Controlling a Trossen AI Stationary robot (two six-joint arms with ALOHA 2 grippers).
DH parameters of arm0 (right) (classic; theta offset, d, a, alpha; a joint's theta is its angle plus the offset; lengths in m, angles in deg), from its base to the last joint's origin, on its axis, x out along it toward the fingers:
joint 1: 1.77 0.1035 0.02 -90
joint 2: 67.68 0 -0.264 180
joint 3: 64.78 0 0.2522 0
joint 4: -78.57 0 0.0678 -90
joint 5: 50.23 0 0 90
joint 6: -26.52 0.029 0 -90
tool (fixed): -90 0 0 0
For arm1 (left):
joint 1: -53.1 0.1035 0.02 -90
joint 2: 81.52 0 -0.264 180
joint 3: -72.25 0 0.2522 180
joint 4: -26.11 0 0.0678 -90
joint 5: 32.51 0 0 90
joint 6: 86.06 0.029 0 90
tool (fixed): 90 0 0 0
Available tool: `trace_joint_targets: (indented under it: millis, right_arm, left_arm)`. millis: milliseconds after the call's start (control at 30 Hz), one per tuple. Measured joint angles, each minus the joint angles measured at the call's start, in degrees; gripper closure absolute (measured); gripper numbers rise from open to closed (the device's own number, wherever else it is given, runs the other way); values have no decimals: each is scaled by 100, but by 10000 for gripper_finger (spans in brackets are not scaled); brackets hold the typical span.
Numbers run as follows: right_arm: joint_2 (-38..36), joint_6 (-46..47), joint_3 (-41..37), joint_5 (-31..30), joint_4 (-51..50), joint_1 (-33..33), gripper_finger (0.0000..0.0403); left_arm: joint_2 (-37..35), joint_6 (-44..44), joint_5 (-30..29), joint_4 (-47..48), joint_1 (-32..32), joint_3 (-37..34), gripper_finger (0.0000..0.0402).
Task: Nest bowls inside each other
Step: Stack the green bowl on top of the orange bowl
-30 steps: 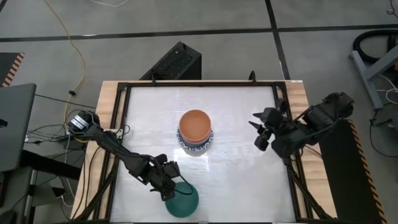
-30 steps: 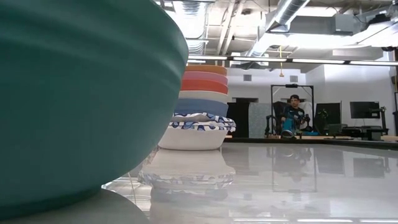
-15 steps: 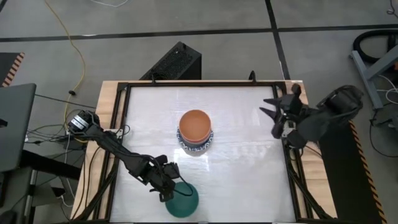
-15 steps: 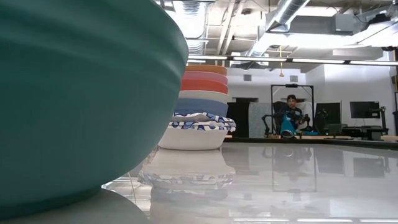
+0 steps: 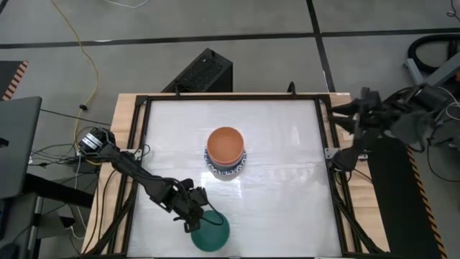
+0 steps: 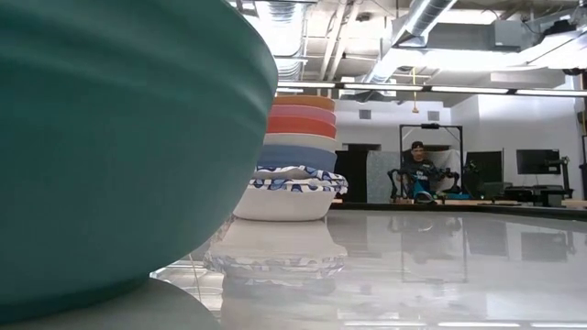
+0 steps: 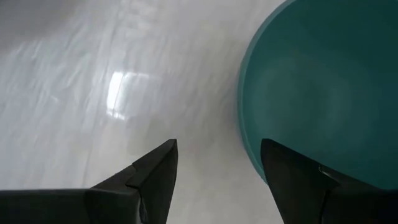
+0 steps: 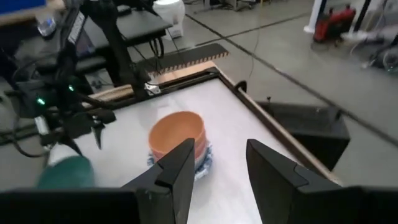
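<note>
Mid-table stands a nested stack of bowls [image 5: 226, 152], orange on top, with red, cream, blue and blue-patterned white ones below [image 6: 295, 156]; it rests on its lowest bowl. A dark green bowl [image 5: 211, 233] sits alone at the near edge and fills the left part of the low view [image 6: 119, 137]. My left gripper [image 5: 195, 218] is open at its far-left rim. One finger [image 7: 292, 177] is over the bowl's inside [image 7: 323, 93], the other [image 7: 155, 171] outside over the table. My right gripper [image 5: 347, 115] is open, raised past the table's right edge, facing the stack [image 8: 177, 140]. My left gripper comes at the green bowl's rim [image 7: 247, 146] slanting down from the far left, with one finger on each side of the rim. Whether either finger touches the bowl, I cannot tell.
A black frame rail [image 5: 327, 151] runs round the white tabletop. Bare table lies right of the stack [image 5: 287, 194]. A black box [image 5: 203, 72] sits beyond the far edge and a dark desk-like panel at the left. A person [image 6: 417, 170] sits in the room beyond.
My right gripper has drawn back from beside the stack toward the table's far right corner, rising and passing over the right rail, and has turned. My left gripper and the bowls have kept still.
</note>
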Motion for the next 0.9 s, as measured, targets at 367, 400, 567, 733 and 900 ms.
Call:
trace_joint_targets:
  millis: [367,400,567,733,900]
  right_arm:
    - [-491,482,-1072,75,-7,97,237]
    - [-502,486,-1146,101,-4,97,237]
    - [-497,520,-1356,149,-5,97,237]
    - [-500,560,-1434,163,13,95,237]
    - [-497,630,-1442,165,1,95,237]
  left_arm:
    - [0,15,15,49,0,0,182]
    - [0,15,15,68,0,0,182]
    - [0,7,10,203,39,0,182]
    - [0,0,-14,197,46,0,182]
    - [0,-4,-145,188,40,0,182]
